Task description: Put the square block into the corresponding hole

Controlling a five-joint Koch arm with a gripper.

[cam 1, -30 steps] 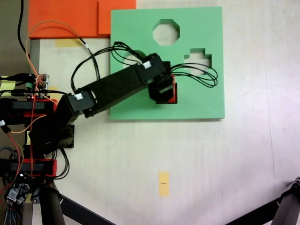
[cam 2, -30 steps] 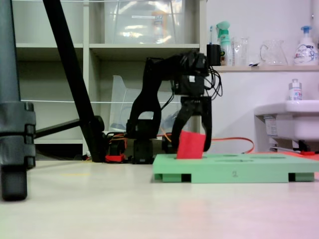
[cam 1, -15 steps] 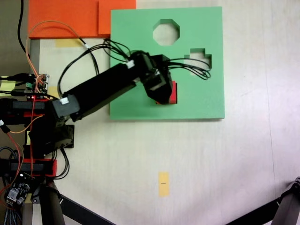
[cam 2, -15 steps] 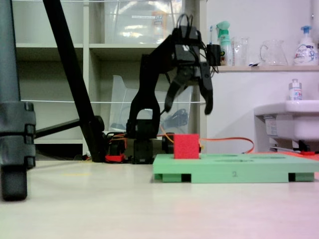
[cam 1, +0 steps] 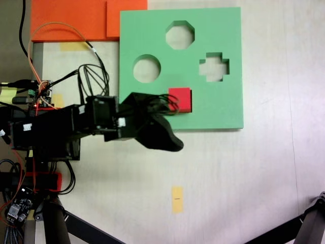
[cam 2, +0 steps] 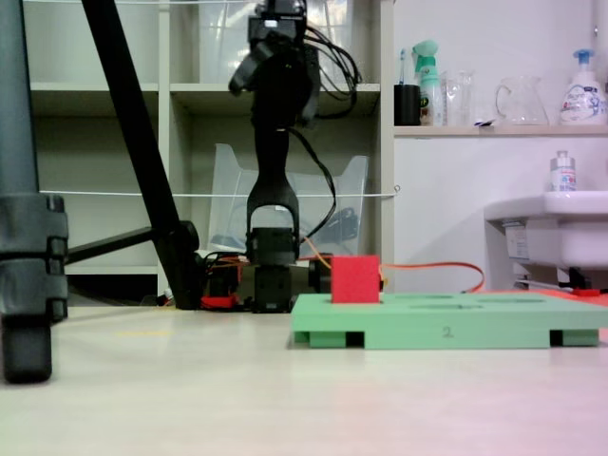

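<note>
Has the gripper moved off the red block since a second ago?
Yes. The gripper has lifted and swung back off the green board, now over bare table; the red block sits in the square hole.

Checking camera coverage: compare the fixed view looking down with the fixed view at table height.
Looking down: the octagonal cut-out, round cut-out, cross cut-out and orange sheets. Table height: the square block stands proud of the green board; shelves with bottles behind. Both: block in the board, gripper off it.
</note>
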